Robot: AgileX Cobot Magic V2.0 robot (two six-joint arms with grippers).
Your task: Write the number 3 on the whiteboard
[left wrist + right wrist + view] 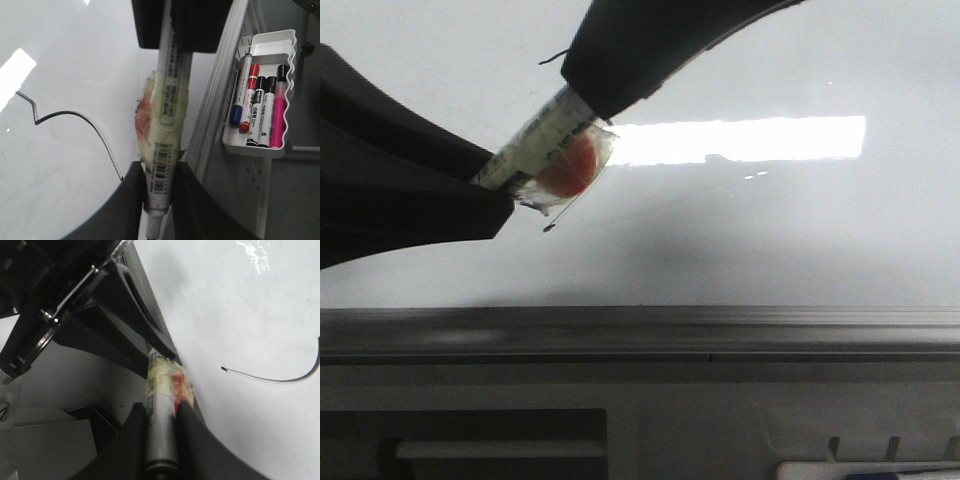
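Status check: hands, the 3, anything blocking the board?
Both hands, left hand and right hand, shut on marker. Number 3 drawn on whiteboard. Nothing blocking.

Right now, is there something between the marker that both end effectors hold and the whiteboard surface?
Nothing visible is in the way. The marker is clamped by the left end effector and the right end effector, beside the bare whiteboard. Only the number 3 line is on it.

Two smooth black plastic grippers, left (505,195) and right (590,95), have thick curved fingers; shiny metal bracket (65,305) upper left.
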